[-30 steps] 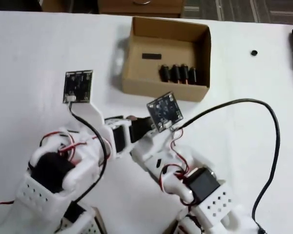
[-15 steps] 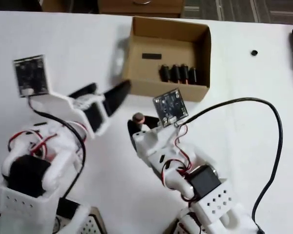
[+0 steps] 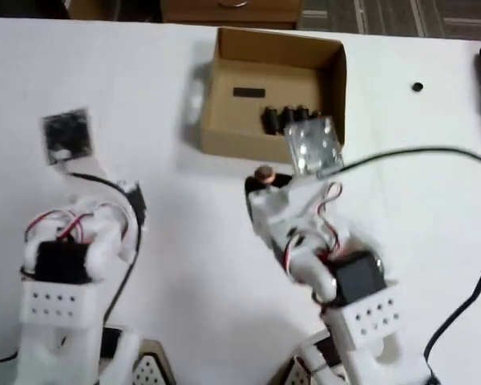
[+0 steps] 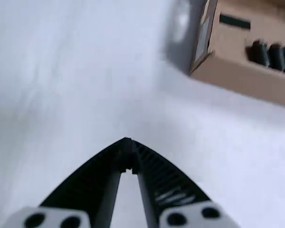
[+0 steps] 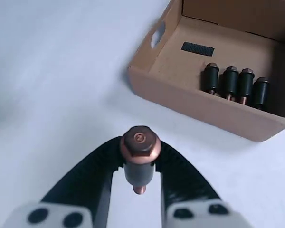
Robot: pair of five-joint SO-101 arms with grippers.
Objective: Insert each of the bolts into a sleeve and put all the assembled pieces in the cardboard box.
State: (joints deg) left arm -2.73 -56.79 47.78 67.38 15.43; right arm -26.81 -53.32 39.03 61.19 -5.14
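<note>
Short of the cardboard box [image 5: 199, 107], right gripper [image 5: 140, 159] clamps a sleeved bolt [image 5: 140, 142]; left gripper [image 4: 127, 154] is closed, empty. Inside: four assembled pieces [image 5: 235, 83], illegible black label [image 5: 197, 48].

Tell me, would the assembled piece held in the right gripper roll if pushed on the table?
Likely it would roll: its black sleeve looks round, though the hexagonal bolt head might stop it soon. It seems rigid and probably heavy for its size, since the bolt head looks like coppery metal.
</note>
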